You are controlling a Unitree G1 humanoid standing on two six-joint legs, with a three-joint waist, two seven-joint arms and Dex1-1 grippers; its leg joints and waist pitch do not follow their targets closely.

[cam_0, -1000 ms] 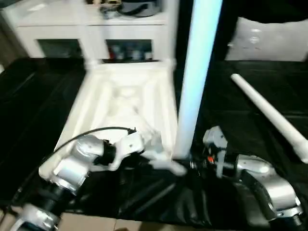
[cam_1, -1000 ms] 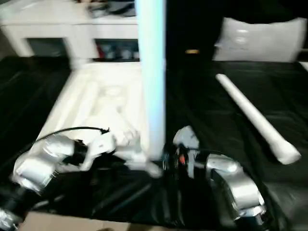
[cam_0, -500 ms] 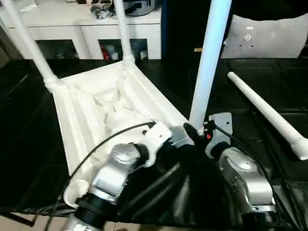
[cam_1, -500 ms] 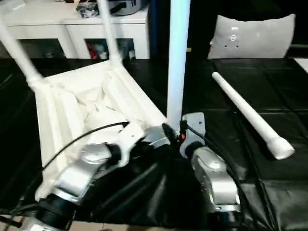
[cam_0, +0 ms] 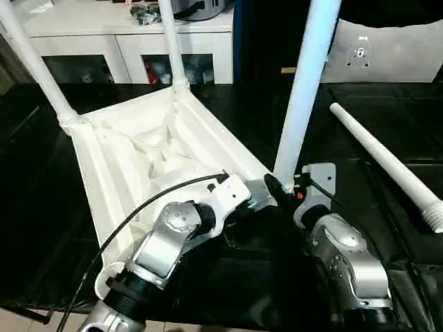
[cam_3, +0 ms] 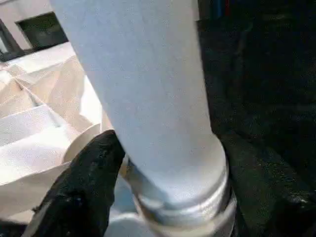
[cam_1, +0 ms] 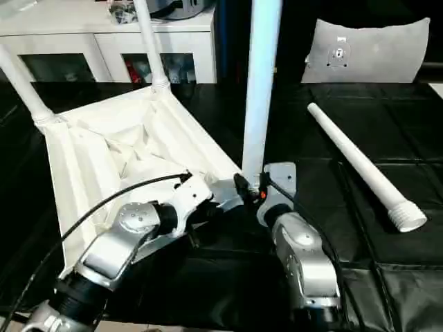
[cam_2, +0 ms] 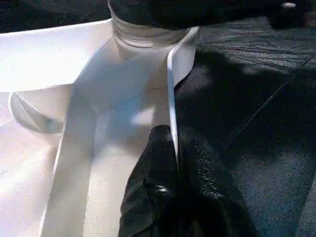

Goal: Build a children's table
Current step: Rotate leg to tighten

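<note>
Three legs upright in the upturned table top [cam_0: 138, 152], fourth leg [cam_0: 387, 162] loose on black sheet. Left gripper [cam_2: 175, 163] pinching rim to steady it; right gripper [cam_3: 163, 197] straddling third leg [cam_0: 301, 104], grip unclear, probably for screwing.

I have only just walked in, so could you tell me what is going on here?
The robot is assembling a white children's table. The table top lies upside down on black sheeting, with three legs standing in its corner sockets. The left pincer is shut on the top's rim beside the near socket, steadying it. The right pincer has its fingers on either side of the near leg at its threaded base. The fourth leg lies loose on the sheeting to the right.
</note>
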